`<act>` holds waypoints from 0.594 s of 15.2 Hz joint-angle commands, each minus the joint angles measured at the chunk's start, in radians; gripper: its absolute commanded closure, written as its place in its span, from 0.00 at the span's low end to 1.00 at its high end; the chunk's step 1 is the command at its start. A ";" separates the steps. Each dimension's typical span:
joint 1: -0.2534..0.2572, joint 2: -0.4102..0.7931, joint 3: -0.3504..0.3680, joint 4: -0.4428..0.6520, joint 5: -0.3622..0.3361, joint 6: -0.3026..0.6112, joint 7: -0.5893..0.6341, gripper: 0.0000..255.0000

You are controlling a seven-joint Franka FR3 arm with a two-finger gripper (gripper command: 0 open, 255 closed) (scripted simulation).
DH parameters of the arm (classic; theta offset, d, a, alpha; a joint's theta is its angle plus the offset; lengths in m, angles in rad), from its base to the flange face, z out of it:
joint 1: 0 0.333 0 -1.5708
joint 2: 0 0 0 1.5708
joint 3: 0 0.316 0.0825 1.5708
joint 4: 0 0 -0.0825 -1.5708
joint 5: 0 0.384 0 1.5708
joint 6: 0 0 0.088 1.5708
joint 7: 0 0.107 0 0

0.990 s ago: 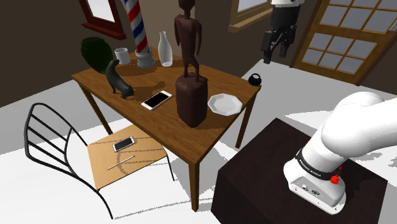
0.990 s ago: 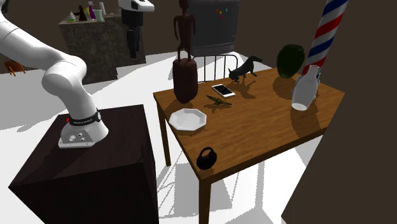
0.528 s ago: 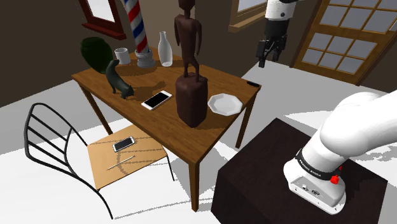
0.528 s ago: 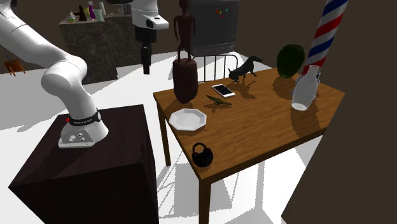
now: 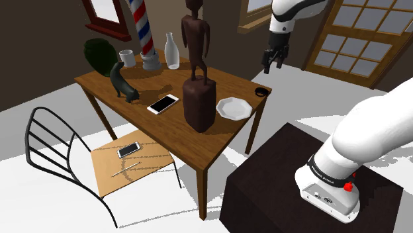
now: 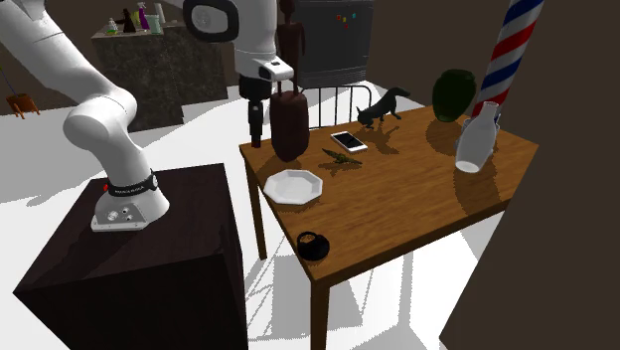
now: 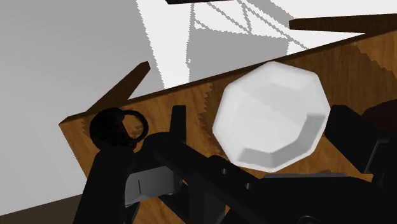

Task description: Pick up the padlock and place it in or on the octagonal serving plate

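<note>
Within 1 second the padlock (image 5: 262, 91) has been tipped flat at the table (image 5: 225, 83) corner and the open, empty gripper (image 5: 272, 66) lowered nearer; grasping is awaited.

We see the black padlock (image 6: 312, 246) resting on the wooden tabletop (image 6: 417, 199) near its closest corner, a little apart from the white octagonal plate (image 6: 294, 186) that sits further in. The white arm (image 6: 238, 25) hangs with its black jaws pointing downward high up near the plate's side of the table, clear of the padlock.
</note>
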 commanded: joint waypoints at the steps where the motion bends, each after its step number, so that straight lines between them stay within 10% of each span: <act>1: -0.005 0.067 -0.030 0.024 0.004 0.048 -0.041 0.00; 9: -0.027 0.368 -0.114 0.176 0.099 0.202 -0.210 0.00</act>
